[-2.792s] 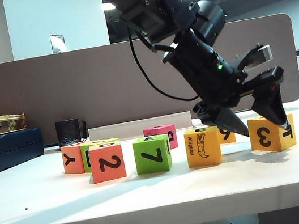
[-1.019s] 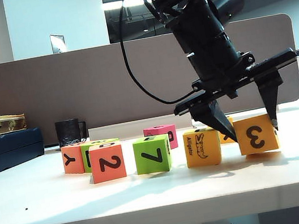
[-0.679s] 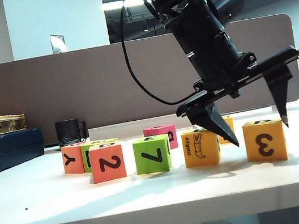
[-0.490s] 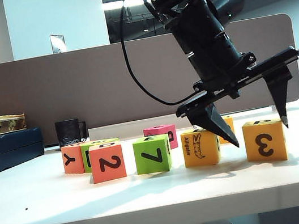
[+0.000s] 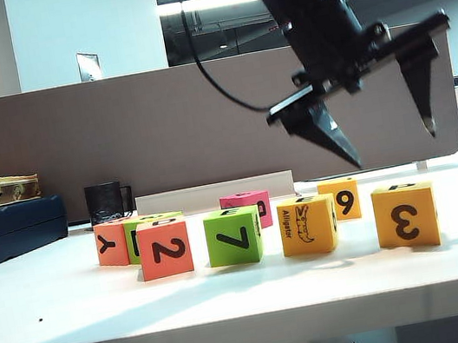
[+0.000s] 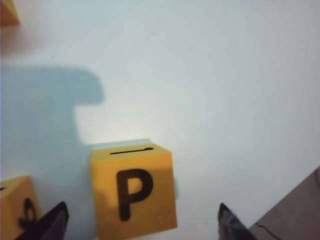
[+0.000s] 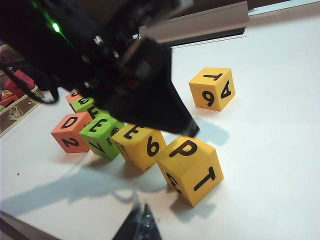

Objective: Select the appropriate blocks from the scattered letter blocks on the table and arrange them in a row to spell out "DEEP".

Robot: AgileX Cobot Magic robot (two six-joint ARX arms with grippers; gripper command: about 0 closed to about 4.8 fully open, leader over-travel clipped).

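White tabletop (image 5: 61, 323), wide and plain, thick front edge, bearing all blocks. Grey partition board (image 5: 75, 144) behind. Black left arm (image 5: 306, 0) reaching in from above; left gripper (image 5: 387, 141) hanging clear over the row's right end, jaws spread wide, nothing between them, directly above the yellow-orange "3" cube (image 5: 405, 214); the wrist view shows that cube's top face reading "P" (image 6: 134, 194). Right gripper (image 7: 139, 226): only a dark tip at the edge of its own wrist view, shut on nothing. Front row, left to right, each apart from its neighbour: salmon-orange "2" cube (image 5: 164, 248), green "7" cube (image 5: 233, 236), yellow-orange alligator cube (image 5: 307, 225), then the "3" cube. Tops read D, E, E, P in the right wrist view. Behind: salmon "Y" cube (image 5: 111, 244), green cube (image 5: 144, 230), pink cube (image 5: 248, 205), yellow-orange "9" cube (image 5: 340, 199). Black mug (image 5: 107, 202) at far left.
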